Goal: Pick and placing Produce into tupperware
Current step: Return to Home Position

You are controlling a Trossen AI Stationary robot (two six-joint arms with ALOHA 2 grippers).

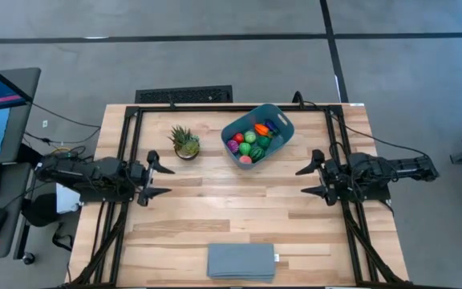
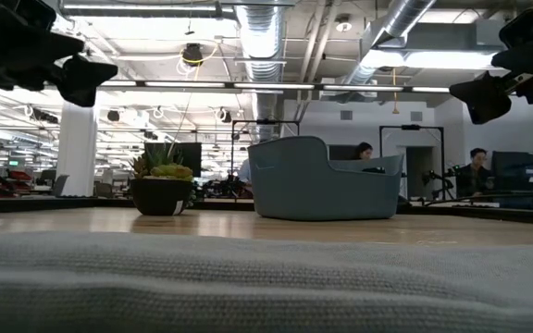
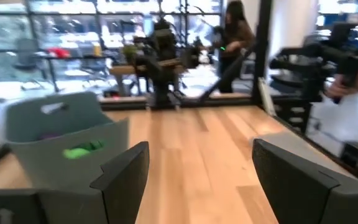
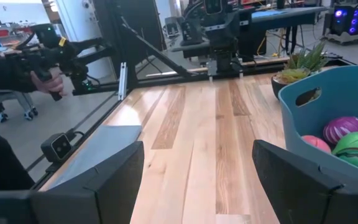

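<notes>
The teal-blue tupperware bin (image 1: 257, 134) stands on the table's far middle, tilted askew. Several toy produce pieces (image 1: 252, 144) lie inside it: green, red, purple, pink and an orange one. In the right wrist view the bin (image 4: 328, 124) shows a purple, a pink and a green-red piece (image 4: 353, 146). My left gripper (image 1: 162, 181) hovers open over the table's left side, empty. My right gripper (image 1: 310, 181) hovers open over the right side, empty. Both point toward the table's middle.
A spiky green potted plant (image 1: 185, 143) stands left of the bin. A flat grey-blue slab (image 1: 241, 262) lies at the near edge. Bare wood lies between the two grippers. People (image 2: 366, 151) and another rig show in the room beyond.
</notes>
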